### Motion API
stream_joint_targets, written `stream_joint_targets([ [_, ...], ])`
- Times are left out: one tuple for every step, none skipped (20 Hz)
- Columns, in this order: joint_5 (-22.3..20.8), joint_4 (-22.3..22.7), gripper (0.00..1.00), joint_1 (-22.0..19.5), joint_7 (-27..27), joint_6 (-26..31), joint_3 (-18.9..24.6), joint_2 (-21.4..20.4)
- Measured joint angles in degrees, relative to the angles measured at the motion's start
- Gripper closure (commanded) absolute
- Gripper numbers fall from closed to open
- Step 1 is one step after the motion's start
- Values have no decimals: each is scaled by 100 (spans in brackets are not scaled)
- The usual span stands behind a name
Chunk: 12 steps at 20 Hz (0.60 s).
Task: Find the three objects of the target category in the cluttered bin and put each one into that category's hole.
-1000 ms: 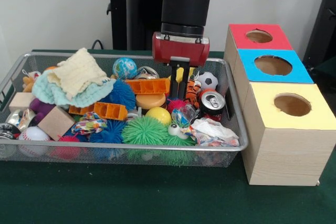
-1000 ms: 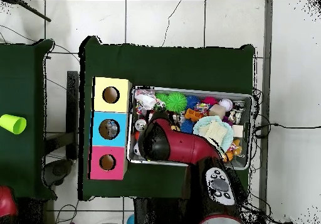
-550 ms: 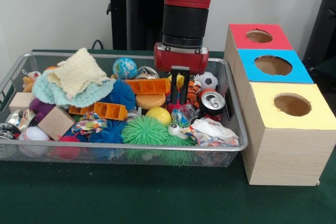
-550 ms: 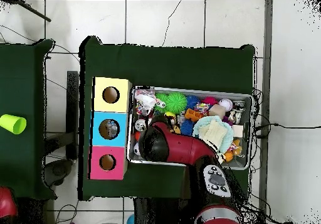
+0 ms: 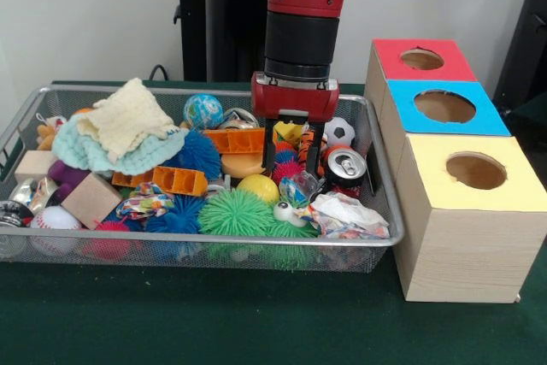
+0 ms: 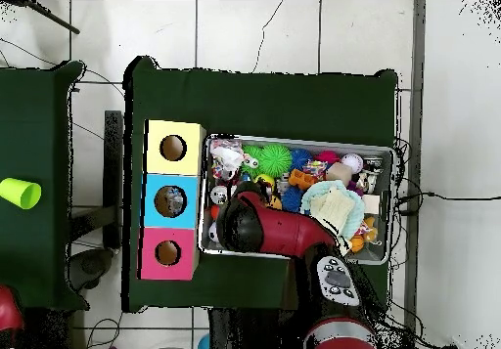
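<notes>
I have the tool spread wide, fingers straddling a pink spiky ball beside the small orange-and-black striped tiger toy in the wire mesh bin. The toy sits by the right finger, toward 3 o'clock in the front view. The coloured-top wooden hole boxes wait further at 3 o'clock.

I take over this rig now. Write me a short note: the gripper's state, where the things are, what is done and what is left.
Gripper: open, fingers down in the wire bin, straddling a pink spiky ball beside the tiger toy and soda can. It holds nothing.
Things: clutter all in the bin; red box, blue box and yellow box stand beside it.
Done: cannot tell whether anything is in the holes.
Left: close on a target, lift it, drop it in its hole.
</notes>
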Motion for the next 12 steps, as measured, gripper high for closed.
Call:
stream_joint_targets([
  [0, 0, 0, 1, 0, 0, 1, 5],
  [0, 0, 0, 1, 0, 0, 0, 10],
  [0, 1, 0, 0, 0, 0, 0, 17],
  [0, 1, 0, 0, 0, 0, 0, 25],
  [0, 1, 0, 1, 0, 0, 1, 31],
  [0, 1, 0, 1, 0, 0, 0, 39],
  [0, 2, 0, 0, 0, 0, 1, 52],
  [0, 2, 0, 0, 0, 0, 1, 60],
  [0, 2, 0, 0, 0, 0, 1, 70],
  [0, 2, 0, 0, 0, 0, 1, 74],
  [0, 2, 0, 0, 0, -1, 1, 88],
  [0, 2, 0, 0, 0, -1, 1, 94],
])
